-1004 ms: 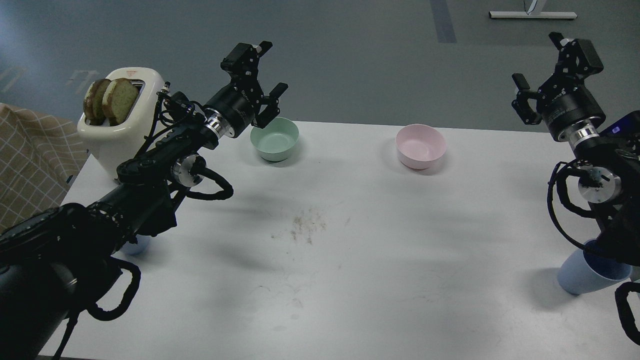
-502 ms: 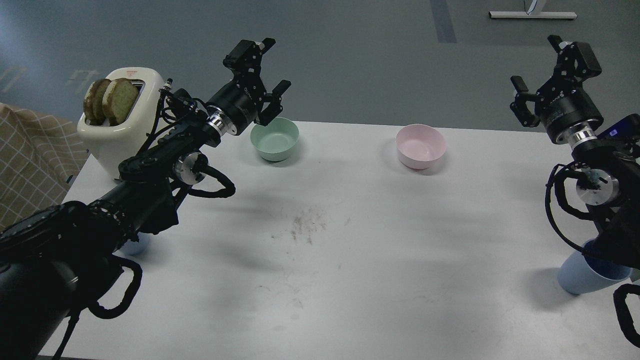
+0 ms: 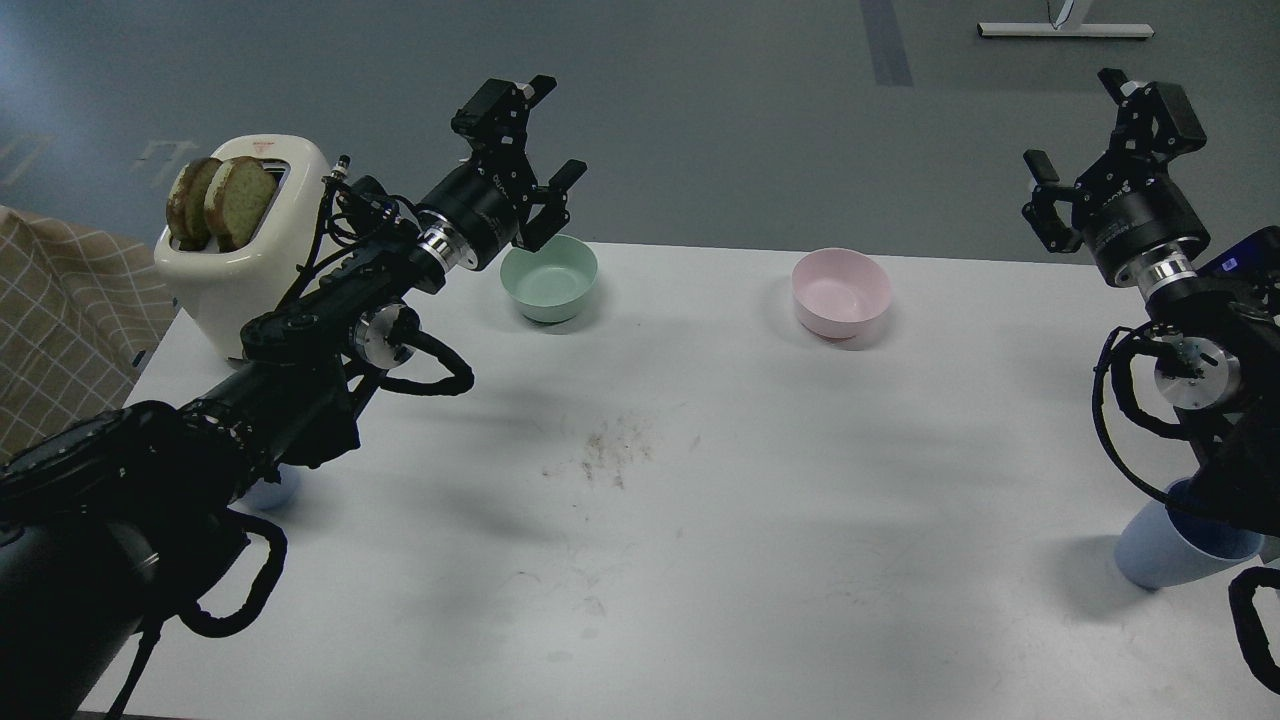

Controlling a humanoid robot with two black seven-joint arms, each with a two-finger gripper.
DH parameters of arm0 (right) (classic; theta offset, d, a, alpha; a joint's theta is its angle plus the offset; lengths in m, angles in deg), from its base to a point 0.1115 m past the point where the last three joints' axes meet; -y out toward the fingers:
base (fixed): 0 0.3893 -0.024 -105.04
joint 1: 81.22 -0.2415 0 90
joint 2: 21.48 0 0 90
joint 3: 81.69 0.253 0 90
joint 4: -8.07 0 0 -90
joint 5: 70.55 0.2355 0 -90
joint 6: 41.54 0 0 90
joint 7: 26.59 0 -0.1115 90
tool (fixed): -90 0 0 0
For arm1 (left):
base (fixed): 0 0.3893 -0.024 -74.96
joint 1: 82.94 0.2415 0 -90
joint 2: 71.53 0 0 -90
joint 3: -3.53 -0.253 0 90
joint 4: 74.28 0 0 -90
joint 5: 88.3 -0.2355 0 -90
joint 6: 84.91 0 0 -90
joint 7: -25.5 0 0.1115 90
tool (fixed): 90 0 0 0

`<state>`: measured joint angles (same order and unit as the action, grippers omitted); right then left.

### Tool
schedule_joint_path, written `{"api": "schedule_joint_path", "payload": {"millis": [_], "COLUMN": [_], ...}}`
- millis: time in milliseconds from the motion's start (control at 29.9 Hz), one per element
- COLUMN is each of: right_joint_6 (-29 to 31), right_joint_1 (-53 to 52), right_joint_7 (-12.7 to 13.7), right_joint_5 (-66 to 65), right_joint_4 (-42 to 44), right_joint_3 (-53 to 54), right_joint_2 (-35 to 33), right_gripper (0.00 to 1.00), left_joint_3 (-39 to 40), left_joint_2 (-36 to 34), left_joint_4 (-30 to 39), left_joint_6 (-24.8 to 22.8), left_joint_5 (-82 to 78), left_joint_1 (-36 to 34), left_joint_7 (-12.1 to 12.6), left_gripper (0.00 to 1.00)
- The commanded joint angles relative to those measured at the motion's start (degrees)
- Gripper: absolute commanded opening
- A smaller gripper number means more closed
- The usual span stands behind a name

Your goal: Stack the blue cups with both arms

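At the far left a checked cloth (image 3: 60, 320) hangs beside the desk (image 3: 700, 560), and a white toaster (image 3: 245, 250) with two slices of bread (image 3: 222, 200) stands on the back left corner. The left arm (image 3: 300, 390) reaches up and away over that side; its left pincer (image 3: 535, 150) is spread wide and holds nothing, raised just above the green bowl (image 3: 550, 278). The left blue cup (image 3: 272, 490) shows only as a sliver under this arm, near the left edge and well back toward the robot from the pincer, so the arm would have to draw in and drop; whether the cup stands upright cannot be told. The middle of the desk is bare but for a crumb smudge (image 3: 612, 452), giving open room for the stacking. The pink bowl (image 3: 842, 292) sits at the back, right of centre. The right pincer (image 3: 1095, 135) is likewise wide open and empty, lifted beyond the back edge. The right blue cup (image 3: 1180, 545) stands upright, mouth up, near the right front corner, partly hidden by the right arm (image 3: 1200, 360) and well below and behind its pincer. Each arm is nearer its own cup.
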<state>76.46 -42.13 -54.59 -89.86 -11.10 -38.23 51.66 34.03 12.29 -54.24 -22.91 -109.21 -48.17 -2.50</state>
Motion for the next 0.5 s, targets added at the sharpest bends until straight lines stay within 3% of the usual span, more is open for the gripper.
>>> {"api": "schedule_joint_path", "payload": {"millis": [0, 301, 402, 469], "right_joint_6": [0.0, 0.0, 0.0, 0.0], "right_joint_1": [-0.06, -0.06, -0.15, -0.24], "right_joint_7": [0.0, 0.0, 0.0, 0.0], "right_joint_5": [-0.02, -0.02, -0.02, -0.02], "right_joint_4": [0.0, -0.08, -0.08, -0.08], "right_joint_3": [0.04, 0.04, 0.04, 0.04], "right_joint_2": [-0.01, -0.28, -0.37, -0.37], "right_gripper": [1.0, 1.0, 1.0, 1.0], "left_joint_3": [-0.08, -1.93, -2.37, -2.46], "left_joint_2": [0.02, -2.7, -6.82, -12.43], "left_joint_4": [0.0, 2.45, 6.75, 13.41], "left_joint_6": [0.0, 0.0, 0.0, 0.0], "left_joint_5": [0.0, -4.65, -10.01, -16.14], "left_joint_1": [-0.31, -3.48, -4.44, -5.06], "left_joint_7": [0.0, 0.0, 0.0, 0.0], "left_gripper": [0.98, 0.98, 0.98, 0.98]}}
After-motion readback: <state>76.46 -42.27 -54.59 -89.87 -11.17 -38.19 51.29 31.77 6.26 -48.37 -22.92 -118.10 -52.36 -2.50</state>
